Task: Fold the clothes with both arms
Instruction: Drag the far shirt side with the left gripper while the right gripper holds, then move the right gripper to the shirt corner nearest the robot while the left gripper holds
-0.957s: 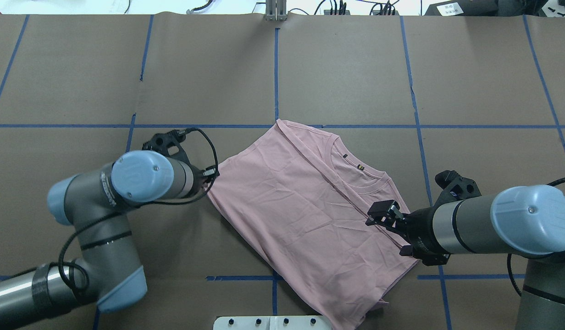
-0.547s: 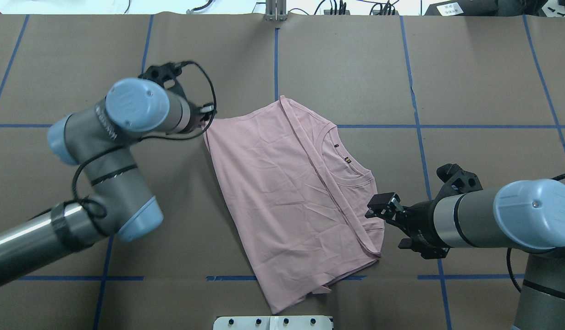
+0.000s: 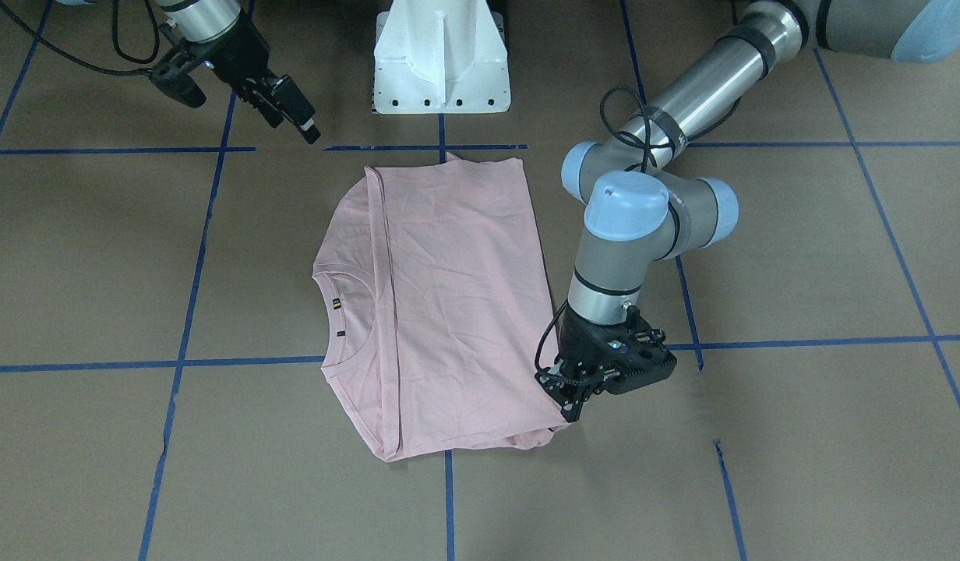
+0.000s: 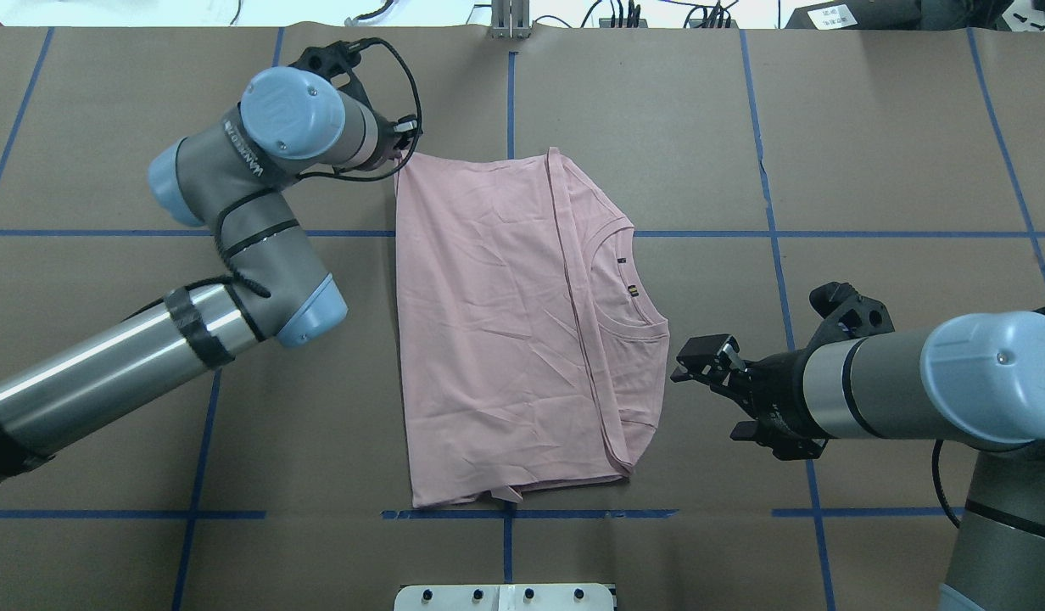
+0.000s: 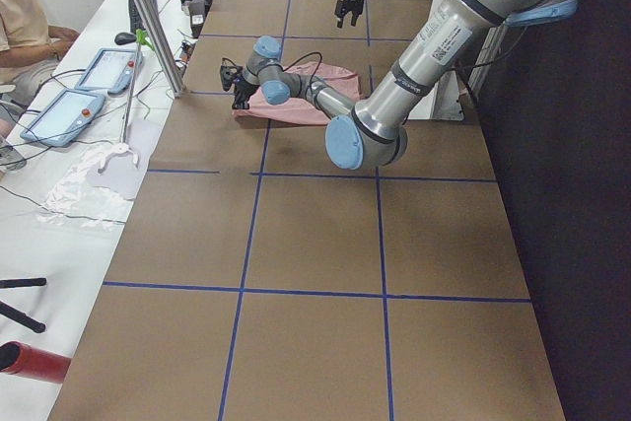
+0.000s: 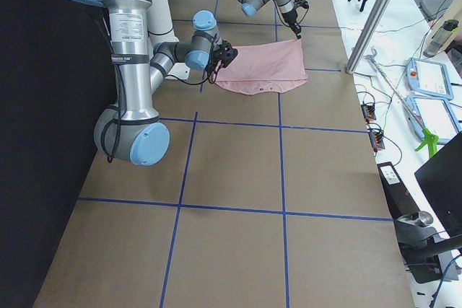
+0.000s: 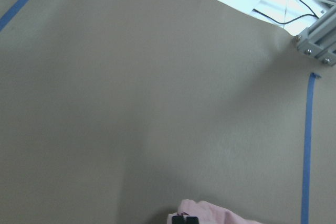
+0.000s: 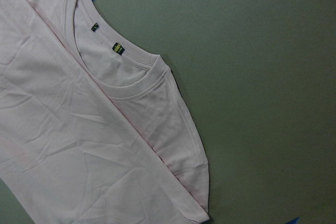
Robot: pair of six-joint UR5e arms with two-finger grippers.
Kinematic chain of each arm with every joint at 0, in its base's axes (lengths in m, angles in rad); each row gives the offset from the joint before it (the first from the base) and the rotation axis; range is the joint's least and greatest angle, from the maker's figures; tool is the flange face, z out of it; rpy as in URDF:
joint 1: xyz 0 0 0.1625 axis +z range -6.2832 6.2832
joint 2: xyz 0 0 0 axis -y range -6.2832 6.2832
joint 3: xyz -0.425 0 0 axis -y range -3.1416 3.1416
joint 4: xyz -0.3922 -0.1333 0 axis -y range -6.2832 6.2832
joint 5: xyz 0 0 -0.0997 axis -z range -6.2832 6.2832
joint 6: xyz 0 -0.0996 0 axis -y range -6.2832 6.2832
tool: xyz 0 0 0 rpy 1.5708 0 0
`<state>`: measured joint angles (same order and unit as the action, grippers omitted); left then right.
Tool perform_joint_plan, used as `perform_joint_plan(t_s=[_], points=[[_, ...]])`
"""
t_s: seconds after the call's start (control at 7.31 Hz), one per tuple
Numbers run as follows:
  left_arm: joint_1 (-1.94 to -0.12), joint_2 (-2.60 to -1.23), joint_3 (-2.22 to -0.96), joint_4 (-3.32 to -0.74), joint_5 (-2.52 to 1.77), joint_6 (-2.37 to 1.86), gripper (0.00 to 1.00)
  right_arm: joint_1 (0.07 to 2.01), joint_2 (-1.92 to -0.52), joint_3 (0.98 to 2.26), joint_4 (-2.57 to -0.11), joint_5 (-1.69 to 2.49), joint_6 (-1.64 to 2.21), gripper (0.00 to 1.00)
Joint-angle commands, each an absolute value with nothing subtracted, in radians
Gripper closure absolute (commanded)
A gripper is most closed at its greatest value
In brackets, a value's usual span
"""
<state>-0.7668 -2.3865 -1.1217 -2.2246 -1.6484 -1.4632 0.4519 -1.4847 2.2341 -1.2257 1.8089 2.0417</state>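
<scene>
overhead exterior, left jaws pinching t-shirt corner

One fixed camera looks down from behind the robot, another steeply from opposite, both framing the T-shirt, two distant end cameras sight along the table, and wrist cameras sit close.

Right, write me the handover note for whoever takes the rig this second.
Left gripper: shut on the T-shirt at its far corner, low over the table. Pink cloth shows at its fingers in the wrist view.
Right gripper: open and empty, just off the collar side, not touching cloth.
T-shirt: flat mid-table, plain side up, collar edge facing the right gripper.
Done: one crosswise fold, with the hem end laid up toward the collar.
Left: the remaining folds, probably once the held corner is placed or released.
</scene>
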Motion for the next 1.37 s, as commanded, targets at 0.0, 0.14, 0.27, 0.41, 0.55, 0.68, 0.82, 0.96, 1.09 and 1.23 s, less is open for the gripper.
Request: perform_joint_plan(t_s=[0.0,0.14,0.27,0.41,0.55,0.68,0.82,0.96,1.09,1.23], points=[[-0.802,-2.410,-1.017,-2.364,-1.658,-1.430,0.68,0.448,-1.441,2.186,-1.230,1.778,2.042,0.00],[-0.804,-2.372,-1.123,-2.358,-1.701,-1.434,0.60,0.430,-1.377,2.122,-1.233,1.775,2.045,0.00],[-0.804,-2.255,-1.294,-2.355,-1.773,-1.459,0.59,0.396,-1.317,2.064,-1.235,1.735,2.051,0.00],[-0.804,-2.171,-1.428,-2.355,-1.826,-1.483,0.59,0.329,-1.289,2.016,-1.242,1.659,2.054,0.00],[-0.798,-2.128,-1.516,-2.332,-1.833,-1.518,0.59,0.284,-1.254,1.972,-1.261,1.617,2.078,0.03],[-0.793,-2.129,-1.549,-2.282,-1.836,-1.529,0.59,0.246,-1.227,1.929,-1.265,1.576,2.115,0.12],[-0.792,-2.129,-1.557,-2.273,-1.839,-1.534,0.59,0.236,-1.197,1.874,-1.273,1.572,2.115,0.17],[-0.792,-2.128,-1.557,-2.273,-1.839,-1.534,0.59,0.236,-1.177,1.847,-1.278,1.569,2.115,0.19],[-0.792,-2.129,-1.559,-2.273,-1.839,-1.535,0.59,0.235,-1.172,1.842,-1.301,1.569,2.115,0.22],[-0.790,-2.129,-1.559,-2.273,-1.839,-1.555,0.59,0.236,-1.173,1.841,-1.310,1.572,2.114,0.23]])
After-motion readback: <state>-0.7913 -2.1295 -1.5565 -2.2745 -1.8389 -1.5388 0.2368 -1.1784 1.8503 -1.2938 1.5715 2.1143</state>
